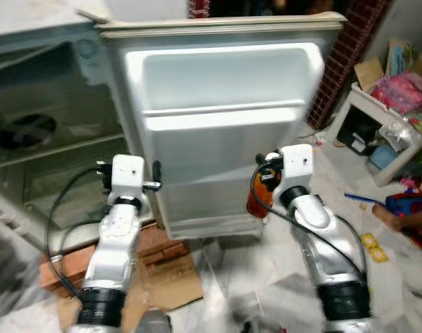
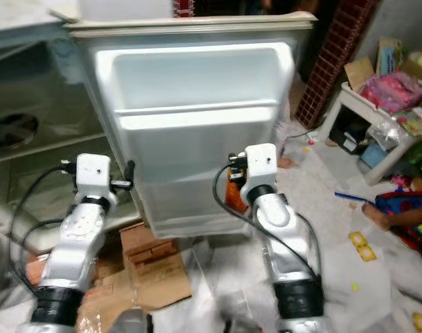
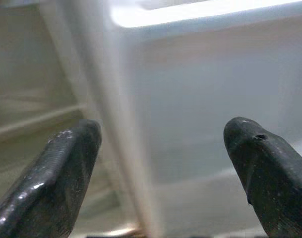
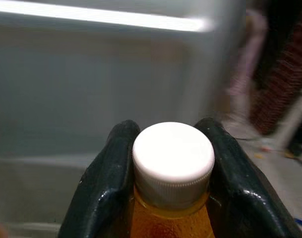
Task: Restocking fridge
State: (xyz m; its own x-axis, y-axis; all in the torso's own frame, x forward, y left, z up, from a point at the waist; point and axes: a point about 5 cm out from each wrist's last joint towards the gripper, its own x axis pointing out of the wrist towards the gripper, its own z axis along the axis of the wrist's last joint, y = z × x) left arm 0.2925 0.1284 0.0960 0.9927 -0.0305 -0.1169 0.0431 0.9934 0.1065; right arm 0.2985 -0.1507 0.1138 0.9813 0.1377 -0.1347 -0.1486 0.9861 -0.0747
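Observation:
The white fridge door (image 1: 224,132) stands open before me, its inner shelves (image 1: 217,111) bare. To the left is the fridge's open interior (image 1: 44,139). My right gripper (image 4: 171,148) is shut on an orange bottle (image 1: 258,196) with a white cap (image 4: 173,158), held at the door's lower right edge. My left gripper (image 3: 163,148) is open with nothing between its fingers, raised near the door's hinge-side edge, at its lower left.
Bricks (image 1: 162,243) and flattened cardboard (image 1: 172,281) lie on the floor under the fridge. A white stool-like table (image 1: 377,132) with bags and clutter stands at the right, beside a brick pillar (image 1: 342,55). Toys and papers (image 1: 373,246) litter the tiled floor on the right.

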